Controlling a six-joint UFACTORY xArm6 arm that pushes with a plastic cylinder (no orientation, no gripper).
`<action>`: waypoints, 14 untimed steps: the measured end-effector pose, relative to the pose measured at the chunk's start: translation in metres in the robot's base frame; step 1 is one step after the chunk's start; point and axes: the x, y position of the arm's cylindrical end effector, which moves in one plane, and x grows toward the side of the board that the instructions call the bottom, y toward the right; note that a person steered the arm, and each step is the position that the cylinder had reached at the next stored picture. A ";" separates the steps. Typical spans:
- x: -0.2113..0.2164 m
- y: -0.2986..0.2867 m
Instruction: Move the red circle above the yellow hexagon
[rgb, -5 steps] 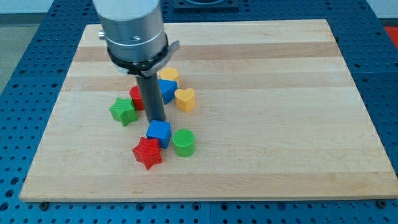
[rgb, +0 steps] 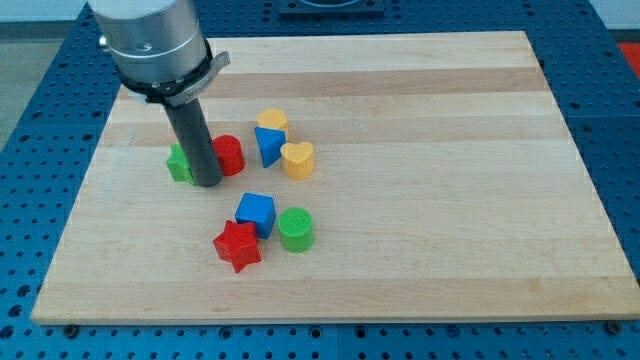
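My tip (rgb: 207, 184): resting on the table (rgb: 450, 200) at centre left, touching the red circle's left side, hiding the right part of a green block (rgb: 178, 164).
Red circle (rgb: 230, 154): sitting left of the yellow hexagon (rgb: 271, 121) and blue triangle (rgb: 268, 145).
Fingers: the arm is carrying none, only a rod.

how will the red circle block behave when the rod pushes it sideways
The red round ribbed plastic block is squat and sits flat, so it will probably slide rather than tip or roll. Round sides may let it slip off my tip, which sits at its left. It looks rigid, and likely light.
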 end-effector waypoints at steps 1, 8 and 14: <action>-0.012 0.000; -0.018 0.021; -0.069 -0.013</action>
